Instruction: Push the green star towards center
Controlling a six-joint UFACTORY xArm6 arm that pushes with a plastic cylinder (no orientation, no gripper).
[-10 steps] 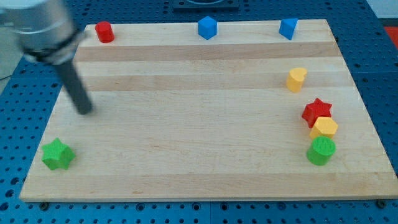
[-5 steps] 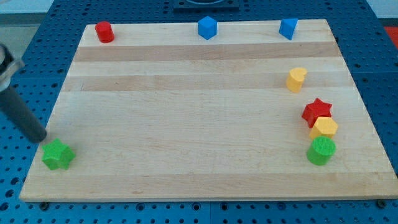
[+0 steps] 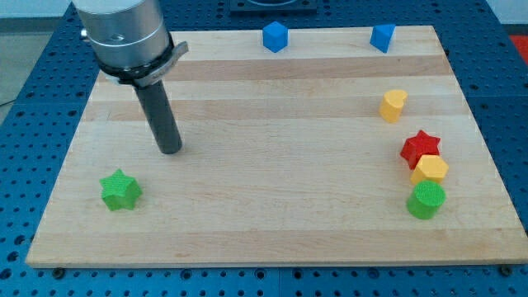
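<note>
1. My tip (image 3: 171, 150), the lower end of the straight dark rod, has no jaws to open or close; it rests on the bare wooden board (image 3: 264, 223) and touches no block.
2. The rod rises from the tip up and slightly toward the view's left into the grey metal arm housing (image 3: 124, 33) at the view's top left.
3. The small green star-shaped block (image 3: 120, 190) lies below the tip and a little toward the view's left, near it but clearly apart, in the board's lower left part.
4. Along the board's top edge sit a blue cube block (image 3: 275, 36) and a blue angular block (image 3: 382, 37).
5. Near the view's right edge, from top to bottom: a yellow heart-like block (image 3: 393, 105), then a red star block (image 3: 420, 148), a yellow hexagonal block (image 3: 430, 170) and a green cylinder block (image 3: 426, 200), the last three packed closely together.
</note>
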